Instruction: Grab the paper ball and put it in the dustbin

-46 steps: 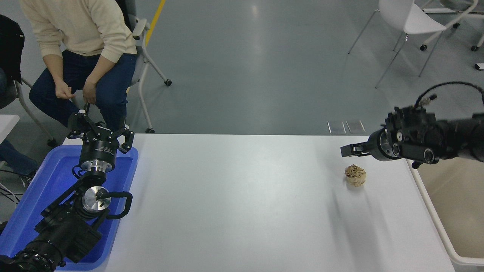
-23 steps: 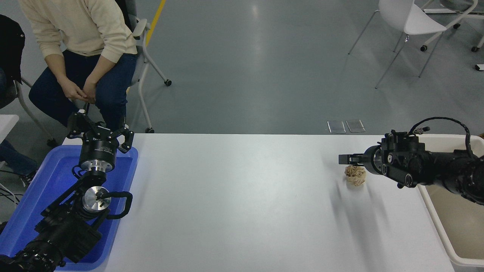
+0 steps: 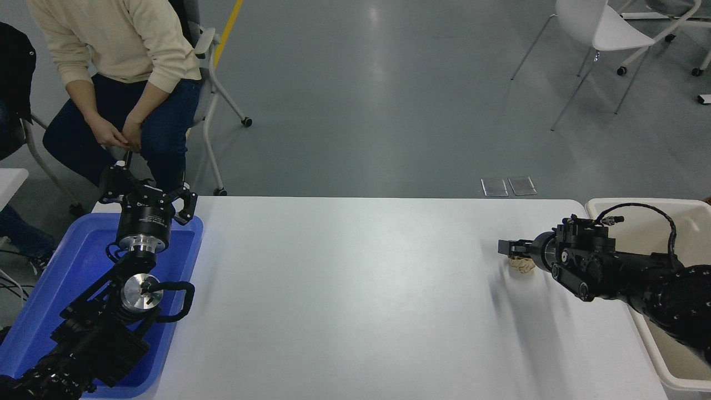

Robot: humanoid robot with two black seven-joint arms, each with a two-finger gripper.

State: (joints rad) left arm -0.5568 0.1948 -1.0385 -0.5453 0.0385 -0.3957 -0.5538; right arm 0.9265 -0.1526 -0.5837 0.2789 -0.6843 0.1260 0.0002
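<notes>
The tan-brown paper ball lies on the white table near its right end, partly hidden by my right gripper. The gripper has come down low to the table, open, with its far finger just behind the ball's top; the near finger is hidden. The beige dustbin stands off the table's right edge, under my right arm. My left gripper is parked at the left, open and empty.
A blue plastic tray sits under the left arm at the table's left end. A person sits on a chair behind the far left corner, hands together. A white chair stands at the far right.
My right gripper has come down from above and behind the ball to table height, right at the ball. The arm now lies lower over the dustbin. The ball has not moved.
</notes>
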